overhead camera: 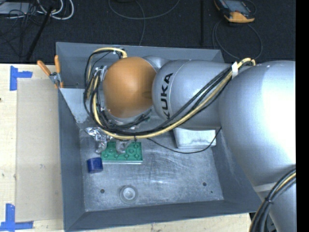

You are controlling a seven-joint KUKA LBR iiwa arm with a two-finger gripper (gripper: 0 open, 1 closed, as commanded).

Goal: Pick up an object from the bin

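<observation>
bin (71, 178) | small blue cylinder (95, 165) lower left on floor | tool (100, 140) just above it, at left edge of green studded plate (124, 152), left of centre | tool opening/hold: can't tell | white block (193, 137) right of plate, partly under arm (193, 93)

Three loose things can be counted in the bin (72, 178): one flat green plate (126, 153) with studs, one small blue piece (95, 165) and one white box (193, 138), partly hidden by the arm (193, 91). There is also one round grey disc (128, 193) on the bin's floor.
</observation>
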